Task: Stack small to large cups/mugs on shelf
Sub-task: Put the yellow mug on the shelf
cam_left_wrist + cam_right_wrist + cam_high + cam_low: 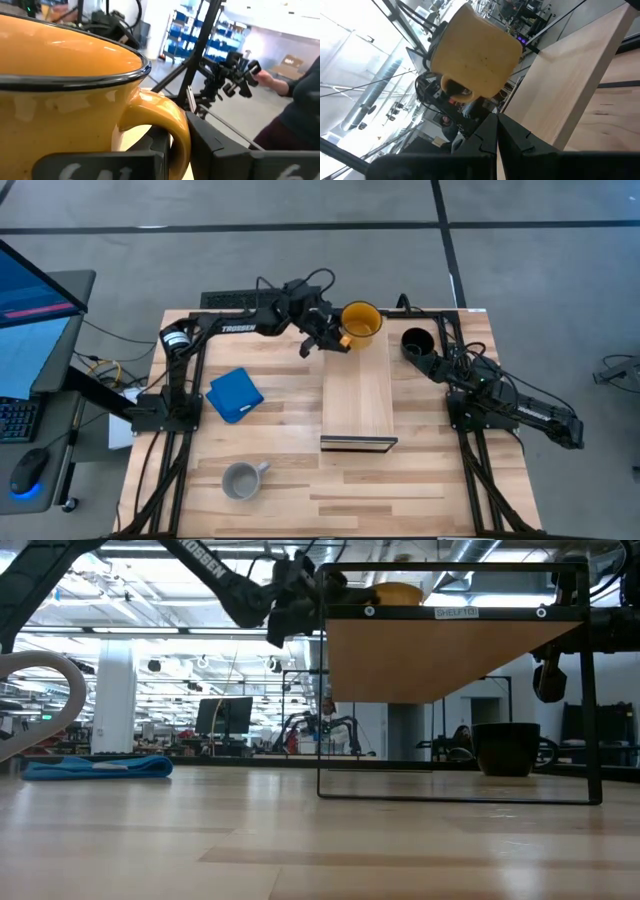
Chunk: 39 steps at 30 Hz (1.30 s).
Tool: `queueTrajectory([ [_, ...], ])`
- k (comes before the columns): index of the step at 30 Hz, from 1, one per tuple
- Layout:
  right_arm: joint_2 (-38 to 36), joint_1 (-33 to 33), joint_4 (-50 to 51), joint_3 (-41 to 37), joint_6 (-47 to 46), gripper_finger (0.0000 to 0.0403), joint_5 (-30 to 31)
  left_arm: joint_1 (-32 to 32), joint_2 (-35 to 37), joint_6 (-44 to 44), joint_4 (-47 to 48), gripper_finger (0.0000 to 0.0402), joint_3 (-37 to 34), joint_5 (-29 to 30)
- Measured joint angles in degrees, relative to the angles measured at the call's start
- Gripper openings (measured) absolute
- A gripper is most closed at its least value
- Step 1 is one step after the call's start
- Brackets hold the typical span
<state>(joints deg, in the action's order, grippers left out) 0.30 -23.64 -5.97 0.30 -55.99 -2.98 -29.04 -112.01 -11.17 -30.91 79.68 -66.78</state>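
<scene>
A yellow-orange mug (361, 322) with a dark rim is seen at the far end of the shelf (357, 395), whose board is a pale, smooth light wood, set on a dark frame. The desk (290, 480) is planked in light and slightly darker wooden strips. A glossy black mug (417, 342) is shown on the desk beside the shelf, and a light grey mug (242, 479) near the desk's front edge. A flat blue square object (235, 394) is seen lying on the desk. Both arms are dark; white lettering is borne by the left one. The left tool (335, 340) and right tool (437, 367) are black.
</scene>
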Motion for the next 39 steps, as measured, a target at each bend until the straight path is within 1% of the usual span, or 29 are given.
queueTrajectory([
  [3, 0.0, 0.0, 0.0, 0.0, 0.0, 0.0033, 0.0, 0.0, 0.0, -2.6, -4.6, 0.0026, -2.3, 0.9],
  [7, 0.0, 0.0, 0.0, 0.0, 0.0, 0.0033, 0.0, 0.1, 0.0, -3.6, -5.6, 0.0026, -3.2, 1.3],
  [12, 0.0, 0.0, 0.0, 0.0, 0.0, 0.0033, 0.0, 0.1, 0.0, -1.5, -3.6, 0.0026, -3.2, 2.4],
  [14, 0.0, 0.0, 0.0, 0.0, 0.0, 0.0033, 0.0, 0.1, 0.0, 0.9, -1.6, 0.0026, -3.1, 3.2],
  [17, 0.0, 0.0, 0.0, 0.0, 0.0, 0.0033, 0.0, 0.1, 0.0, 3.2, 2.4, 0.0026, -3.1, 3.1],
  [21, 0.0, 0.0, 0.0, 0.0, 0.0, 0.0033, 0.0, 0.1, 0.0, 6.1, 4.3, 0.0026, -3.1, 3.2],
  [29, 0.0, 0.0, 0.0, 0.0, 0.0, 0.0033, 0.0, 0.4, -0.5, 6.2, 5.4, 0.0026, -3.1, 3.0],
  [35, 0.0, 0.0, 0.0, 0.0, 0.0, 0.0033, 0.0, 0.8, -0.6, 8.4, 6.7, 0.0026, -3.1, 3.1],
  [39, 0.0, 0.0, 0.0, 0.0, 0.0, 0.0033, 0.0, 1.0, -0.6, 9.8, 9.3, 0.0026, -3.1, 3.6],
])
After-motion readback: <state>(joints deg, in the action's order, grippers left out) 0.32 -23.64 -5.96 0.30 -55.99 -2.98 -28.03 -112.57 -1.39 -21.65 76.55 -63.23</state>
